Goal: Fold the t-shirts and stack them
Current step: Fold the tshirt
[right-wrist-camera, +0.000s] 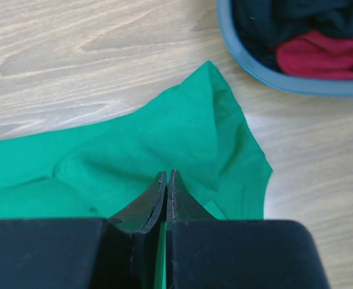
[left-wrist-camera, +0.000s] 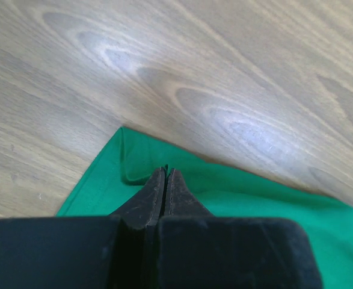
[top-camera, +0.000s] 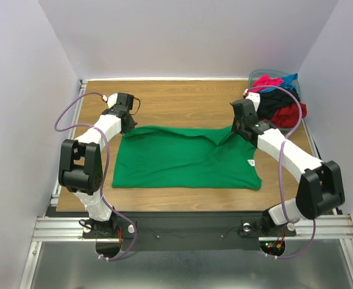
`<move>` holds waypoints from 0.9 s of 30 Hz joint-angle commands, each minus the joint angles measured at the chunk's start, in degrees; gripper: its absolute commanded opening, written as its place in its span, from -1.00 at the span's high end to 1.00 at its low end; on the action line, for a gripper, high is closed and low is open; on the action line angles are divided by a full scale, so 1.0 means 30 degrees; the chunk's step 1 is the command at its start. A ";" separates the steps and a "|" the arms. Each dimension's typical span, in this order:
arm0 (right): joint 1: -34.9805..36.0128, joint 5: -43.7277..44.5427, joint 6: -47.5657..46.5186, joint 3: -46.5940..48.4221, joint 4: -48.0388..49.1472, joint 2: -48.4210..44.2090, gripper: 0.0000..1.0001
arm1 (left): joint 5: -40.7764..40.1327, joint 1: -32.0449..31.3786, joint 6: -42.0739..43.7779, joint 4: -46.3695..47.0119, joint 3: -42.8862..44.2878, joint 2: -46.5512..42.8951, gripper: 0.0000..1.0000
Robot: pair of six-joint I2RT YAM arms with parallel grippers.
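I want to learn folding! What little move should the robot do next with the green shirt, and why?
Probably open both grippers together. The left gripper and right gripper are shut on the far corners of the green shirt, which lies spread on the table, so that edge could drop back down.

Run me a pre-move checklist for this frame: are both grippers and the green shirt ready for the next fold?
1. Left gripper shut over the far-left corner of the green shirt: ok.
2. Cloth really pinched by the left gripper: cannot tell; none shows between its jaws.
3. Right gripper shut, with green cloth showing between its jaws: ok.
4. Shirt lying flat on the table: not ok; it is wrinkled near the right gripper.
5. Bin of other shirts apart from the green shirt: ok.
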 commanded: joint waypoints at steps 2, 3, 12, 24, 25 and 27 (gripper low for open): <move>0.0080 0.0543 0.0667 -0.0902 -0.0429 -0.2203 0.99 | -0.0881 -0.0097 0.0402 0.0079 0.0184 -0.1098 1.00; 0.0080 0.0543 0.0696 -0.1020 -0.0518 -0.2438 0.99 | -0.0968 -0.0097 0.0402 -0.0009 0.0243 -0.1127 1.00; 0.0080 -0.0072 0.0843 -0.1694 -0.2070 -0.4695 0.99 | -0.1907 -0.0097 0.0198 -0.0683 -0.0049 -0.2063 1.00; 0.0080 -0.2705 0.2538 -0.5411 -0.2833 -0.7273 0.96 | -0.1907 -0.0097 -0.0534 -0.0479 -0.2829 -0.2796 1.00; 0.0080 -0.3173 0.2774 -0.6315 -0.2833 -0.7420 0.92 | -0.1878 -0.0097 -0.0651 -0.0188 -0.3616 -0.2884 1.00; 0.0080 -0.4314 0.3331 -0.7373 -0.2833 -0.7830 0.78 | -0.1994 -0.0097 -0.0856 -0.0097 -0.4236 -0.2943 0.73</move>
